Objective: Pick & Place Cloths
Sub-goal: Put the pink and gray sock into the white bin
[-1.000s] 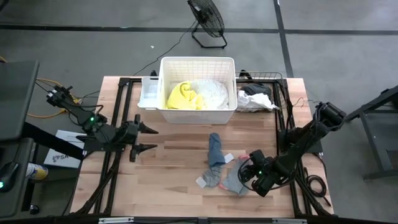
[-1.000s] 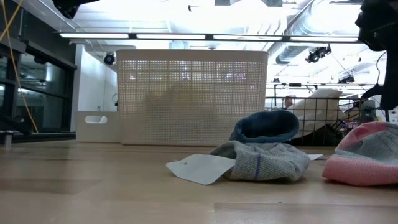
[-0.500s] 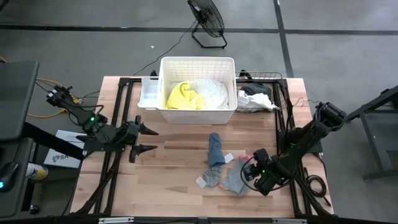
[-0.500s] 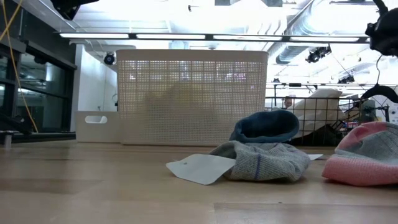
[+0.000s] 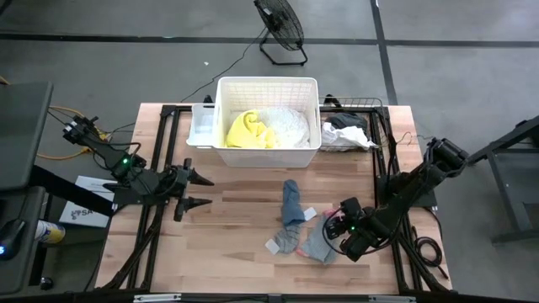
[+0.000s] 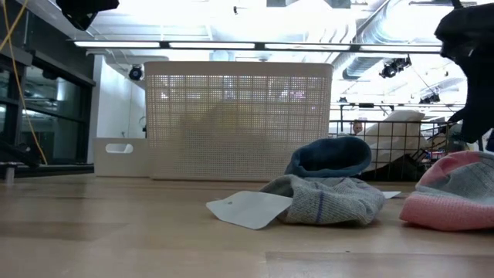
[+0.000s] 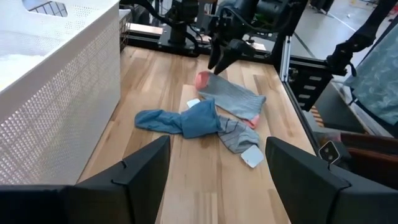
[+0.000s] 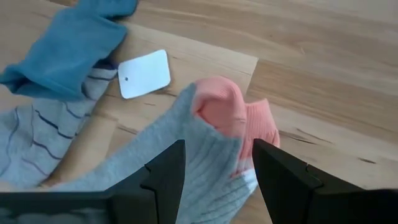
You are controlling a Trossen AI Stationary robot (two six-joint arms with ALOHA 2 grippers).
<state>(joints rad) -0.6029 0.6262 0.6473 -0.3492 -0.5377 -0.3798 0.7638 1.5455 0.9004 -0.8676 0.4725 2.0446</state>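
Observation:
Three small cloths lie in a loose heap on the wooden table: a blue one, a grey striped one and a grey one with a pink end. My right gripper hangs open just above the grey-and-pink cloth, pointing steeply down, one finger on either side of it and clear of it. My left gripper waits open over the table's left half, pointing at the heap. A yellow cloth and a white cloth lie inside the white basket.
The white basket stands at the far middle of the table, with a small white tray on its left. A wire basket holding black and white cloths sits at the far right. White paper tags lie by the heap.
My right gripper has tipped a little further downward over the pink end of the grey cloth, shifting slightly toward the far side of the table and staying open. The cloths have not moved.

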